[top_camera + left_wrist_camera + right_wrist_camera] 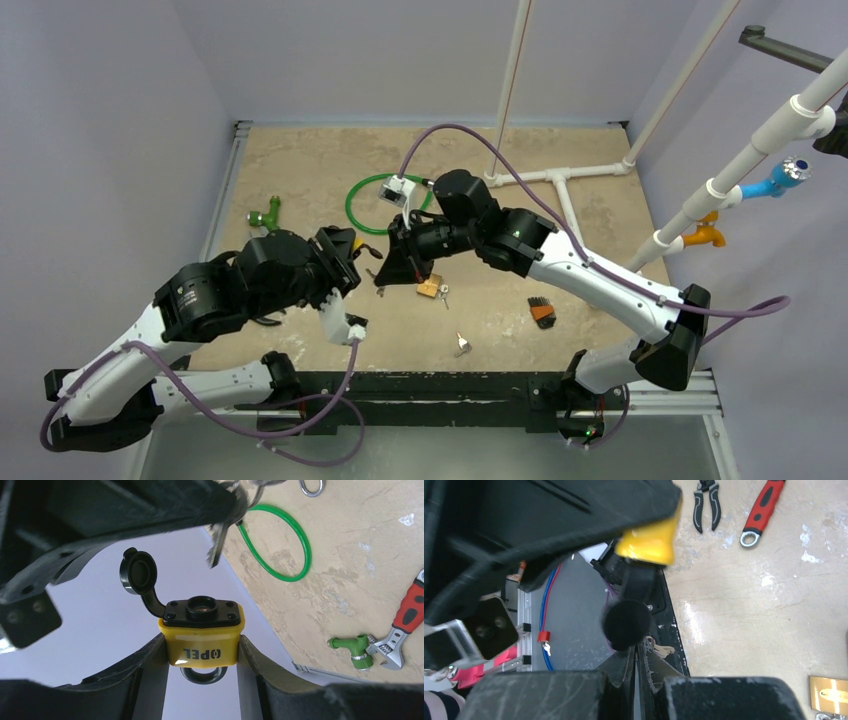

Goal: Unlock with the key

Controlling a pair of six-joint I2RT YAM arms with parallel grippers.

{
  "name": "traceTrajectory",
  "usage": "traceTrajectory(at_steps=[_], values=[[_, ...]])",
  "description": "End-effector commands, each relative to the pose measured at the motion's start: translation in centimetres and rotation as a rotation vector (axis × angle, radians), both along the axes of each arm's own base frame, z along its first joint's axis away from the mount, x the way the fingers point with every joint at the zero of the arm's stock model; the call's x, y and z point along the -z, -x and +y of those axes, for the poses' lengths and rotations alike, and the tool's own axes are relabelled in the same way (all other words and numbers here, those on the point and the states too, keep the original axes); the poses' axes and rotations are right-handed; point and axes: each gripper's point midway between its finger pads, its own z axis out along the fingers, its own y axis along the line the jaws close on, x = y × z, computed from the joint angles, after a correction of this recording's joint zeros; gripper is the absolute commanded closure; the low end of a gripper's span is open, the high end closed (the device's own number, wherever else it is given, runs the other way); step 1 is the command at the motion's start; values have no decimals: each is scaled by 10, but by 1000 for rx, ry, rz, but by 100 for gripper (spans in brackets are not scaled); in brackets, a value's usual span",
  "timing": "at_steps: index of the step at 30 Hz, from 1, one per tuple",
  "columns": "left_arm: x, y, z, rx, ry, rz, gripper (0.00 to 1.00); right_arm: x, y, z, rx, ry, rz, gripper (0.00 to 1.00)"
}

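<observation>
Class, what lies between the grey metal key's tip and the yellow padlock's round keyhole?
Nothing: the left wrist view shows bare air between the grey metal key and the yellow padlock's keyhole; its black cap hangs aside.

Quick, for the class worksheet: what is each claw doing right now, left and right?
Left claw: closed on the yellow padlock.
Right claw: shut on the key.

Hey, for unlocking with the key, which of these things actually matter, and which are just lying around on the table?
In use: yellow padlock in the left gripper; key in the right gripper.
Lying about: green ring, green hose fitting, red adjustable wrench, pliers, brass padlock.
</observation>
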Motion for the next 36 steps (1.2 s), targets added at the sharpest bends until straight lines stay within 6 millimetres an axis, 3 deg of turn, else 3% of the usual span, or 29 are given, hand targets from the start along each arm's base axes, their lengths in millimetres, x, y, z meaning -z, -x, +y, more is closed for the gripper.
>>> traceTrajectory(at_steps=[1, 10, 36], values=[[-9, -4, -9, 11, 25, -54, 100, -48, 8, 2, -52, -110, -66, 100], [0, 2, -12, 55, -14, -50, 100, -47, 4, 2, -33, -103, -70, 100], [-14, 6, -23, 87, 49, -78, 100, -21, -16, 10, 40, -29, -65, 100]])
